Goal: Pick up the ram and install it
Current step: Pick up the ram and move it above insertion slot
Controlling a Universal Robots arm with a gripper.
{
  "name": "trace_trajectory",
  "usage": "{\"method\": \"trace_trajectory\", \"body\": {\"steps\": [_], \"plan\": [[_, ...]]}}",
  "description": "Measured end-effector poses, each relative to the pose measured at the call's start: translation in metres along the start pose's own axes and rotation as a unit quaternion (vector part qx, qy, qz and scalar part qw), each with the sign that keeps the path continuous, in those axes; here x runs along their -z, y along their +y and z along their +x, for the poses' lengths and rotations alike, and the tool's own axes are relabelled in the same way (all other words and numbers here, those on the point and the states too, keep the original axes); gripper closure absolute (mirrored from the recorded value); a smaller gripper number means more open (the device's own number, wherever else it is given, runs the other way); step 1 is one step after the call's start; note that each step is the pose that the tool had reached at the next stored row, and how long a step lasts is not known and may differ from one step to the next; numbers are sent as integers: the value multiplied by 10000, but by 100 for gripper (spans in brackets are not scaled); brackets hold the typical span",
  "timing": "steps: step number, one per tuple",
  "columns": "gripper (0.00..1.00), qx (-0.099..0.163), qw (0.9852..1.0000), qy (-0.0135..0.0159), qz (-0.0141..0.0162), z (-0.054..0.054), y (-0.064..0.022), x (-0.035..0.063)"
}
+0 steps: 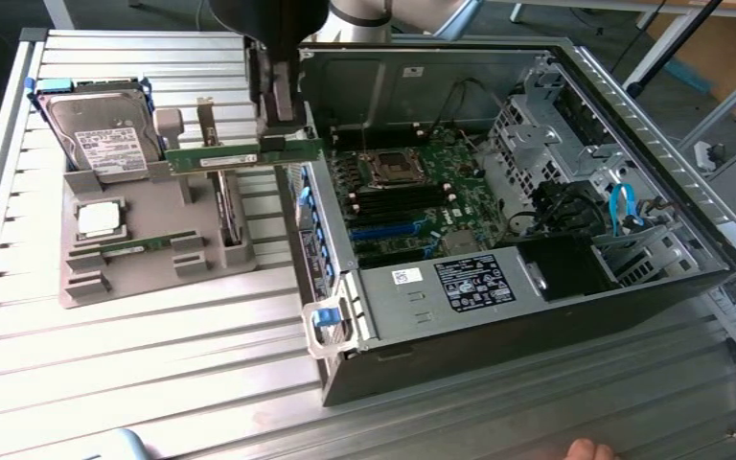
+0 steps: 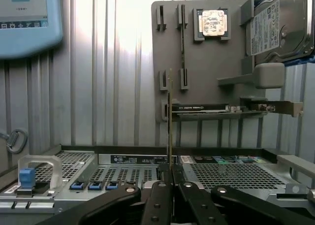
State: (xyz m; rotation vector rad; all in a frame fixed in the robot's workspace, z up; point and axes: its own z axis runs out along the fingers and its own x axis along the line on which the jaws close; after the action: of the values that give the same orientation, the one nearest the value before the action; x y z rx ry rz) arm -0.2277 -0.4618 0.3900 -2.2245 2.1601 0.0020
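The black fingers (image 2: 158, 200) are clamped on the ram (image 2: 170, 121), seen edge-on as a thin strip rising over the near wall of the open computer case (image 2: 138, 161). In the exterior view the ram (image 1: 234, 155) hangs level in the air, between the case (image 1: 471, 287) and the gray holder (image 1: 150, 273). Farther off, the holder (image 2: 206, 62) lies on the ribbed metal surface (image 1: 150, 364) and carries a larger card (image 2: 211, 109), a processor chip (image 2: 213, 23) and a hard drive (image 2: 280, 23).

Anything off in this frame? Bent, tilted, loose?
Nothing damaged or askew. The ram sits straight in the gripper. Only oddity: a person's fingertip at the exterior view's bottom edge.
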Motion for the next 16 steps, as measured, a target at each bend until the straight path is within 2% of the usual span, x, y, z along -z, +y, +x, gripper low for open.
{"method": "trace_trajectory", "body": {"steps": [16], "plan": [[88, 0, 10000, 0, 0, 12, -389, -10]]}}
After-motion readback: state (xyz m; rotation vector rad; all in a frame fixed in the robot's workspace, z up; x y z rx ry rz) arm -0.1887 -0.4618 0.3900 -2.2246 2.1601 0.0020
